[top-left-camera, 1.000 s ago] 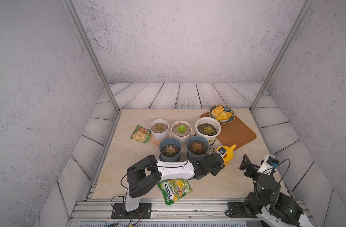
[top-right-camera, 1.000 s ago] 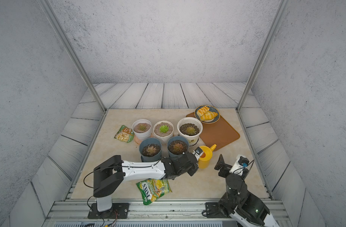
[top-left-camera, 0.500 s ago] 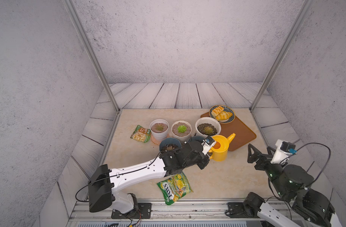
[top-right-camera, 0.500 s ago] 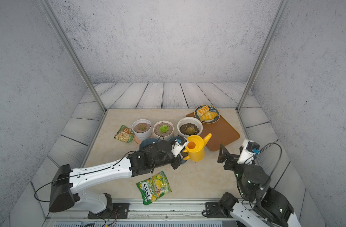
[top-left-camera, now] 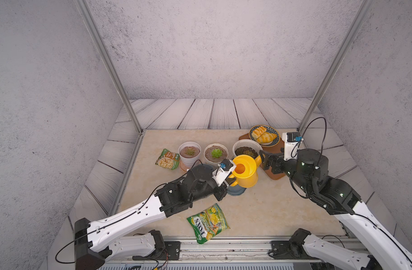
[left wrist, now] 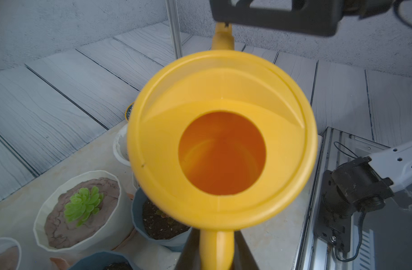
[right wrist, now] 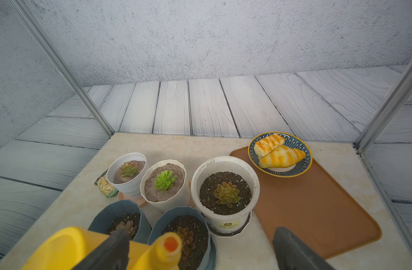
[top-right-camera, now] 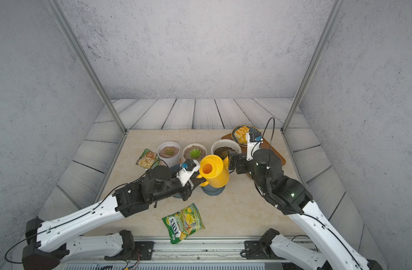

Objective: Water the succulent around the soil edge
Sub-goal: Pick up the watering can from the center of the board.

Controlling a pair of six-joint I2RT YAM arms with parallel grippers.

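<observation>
Holding the yellow watering can [top-left-camera: 245, 174] aloft over a blue-grey pot [top-left-camera: 236, 191].
In both top views my left gripper [top-left-camera: 228, 181] is clamped on the can's handle [top-left-camera: 233, 183], and my right gripper [top-left-camera: 263, 161] is spread wide at the spout [top-left-camera: 258, 160]. Left wrist view: the can's mouth fills my frame near a green succulent [left wrist: 83, 205]. Right wrist view: the spout tip sits between parted fingers [right wrist: 106, 252], with a brown succulent [right wrist: 188, 236] just past it.

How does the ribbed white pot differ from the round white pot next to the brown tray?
The ribbed pot has faceted walls; the round pot's are smooth. The ribbed pot holds pale cracked soil, the round pot dark crumbly soil. The ribbed pot's succulent is bright green, the round pot's dull reddish-green. Both are white and upright.
</observation>
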